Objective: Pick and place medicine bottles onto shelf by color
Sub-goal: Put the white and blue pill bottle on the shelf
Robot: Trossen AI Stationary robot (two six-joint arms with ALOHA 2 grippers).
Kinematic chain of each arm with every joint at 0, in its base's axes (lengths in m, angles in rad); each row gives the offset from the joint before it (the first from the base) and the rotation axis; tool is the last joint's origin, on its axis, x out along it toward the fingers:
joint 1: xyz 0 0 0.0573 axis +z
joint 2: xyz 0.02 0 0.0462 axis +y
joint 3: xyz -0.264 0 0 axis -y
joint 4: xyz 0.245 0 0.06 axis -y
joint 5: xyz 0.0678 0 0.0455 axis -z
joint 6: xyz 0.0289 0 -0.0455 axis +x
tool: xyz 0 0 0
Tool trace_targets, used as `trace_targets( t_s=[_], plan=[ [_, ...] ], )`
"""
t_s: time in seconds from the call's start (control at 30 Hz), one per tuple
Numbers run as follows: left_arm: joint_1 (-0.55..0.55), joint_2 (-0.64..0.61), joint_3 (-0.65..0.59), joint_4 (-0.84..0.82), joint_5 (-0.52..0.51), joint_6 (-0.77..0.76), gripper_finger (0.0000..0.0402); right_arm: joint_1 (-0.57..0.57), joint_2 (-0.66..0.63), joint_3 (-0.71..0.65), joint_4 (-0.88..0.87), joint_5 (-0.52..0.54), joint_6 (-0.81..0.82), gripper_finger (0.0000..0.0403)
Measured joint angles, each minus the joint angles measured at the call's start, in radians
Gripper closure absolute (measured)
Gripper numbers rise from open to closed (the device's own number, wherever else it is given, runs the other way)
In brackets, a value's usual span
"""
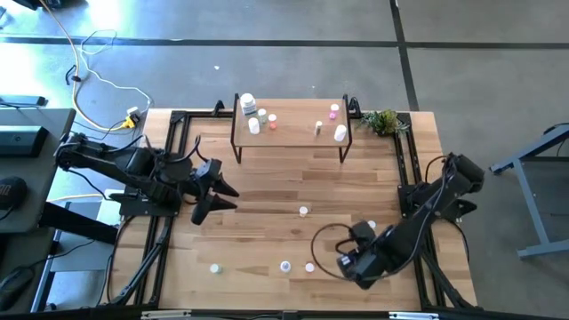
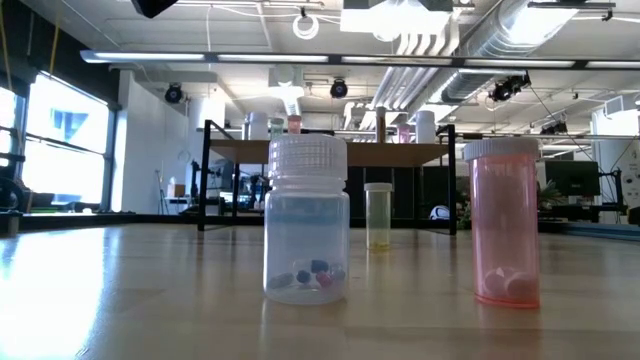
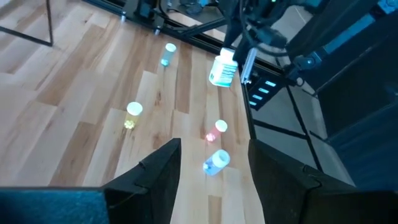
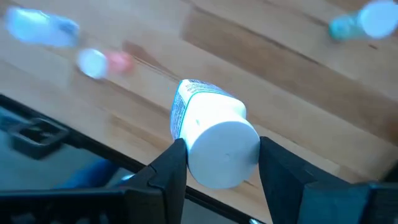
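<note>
My right gripper (image 4: 222,147) is shut on a white-capped white medicine bottle (image 4: 208,115) above the table's near right part; it also shows in the left wrist view. My left gripper (image 1: 219,192) is open and empty over the table's left part. The shelf (image 1: 292,135) stands at the far edge with several bottles on it (image 1: 253,124). Small bottles stand on the tabletop: a yellow one (image 3: 133,115), a pink one (image 3: 214,132), a clear blue one (image 3: 216,162) and a teal one (image 3: 168,53). My right gripper pinches the white bottle between its two fingers at the cap end (image 4: 225,153). The cap faces the wrist camera and the labelled body (image 4: 186,106) points away, toward the tabletop. The bottle is tilted and, in the left wrist view (image 3: 222,68), lifted clear of the wood.
A small green plant (image 1: 382,121) stands at the far right beside the shelf. In the low view a clear white-capped bottle (image 2: 306,220) and a tall pink bottle (image 2: 505,225) stand near the front edge. Black frame rails (image 1: 169,169) run along the table's left and right sides.
</note>
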Motion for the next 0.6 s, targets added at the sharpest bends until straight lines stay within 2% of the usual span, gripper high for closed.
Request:
trace_targets(
  t_s=[0.37,0.6],
  plan=[
    [0.110,0.000,0.000,0.000,0.000,0.102,0.0222,-0.203,-0.071,0.000,0.124,0.123,-0.256,0.0255],
    [0.191,0.000,0.000,0.000,-0.025,0.146,0.0222,-0.349,-0.072,0.000,0.234,0.112,-0.460,0.0255]
  ],
)
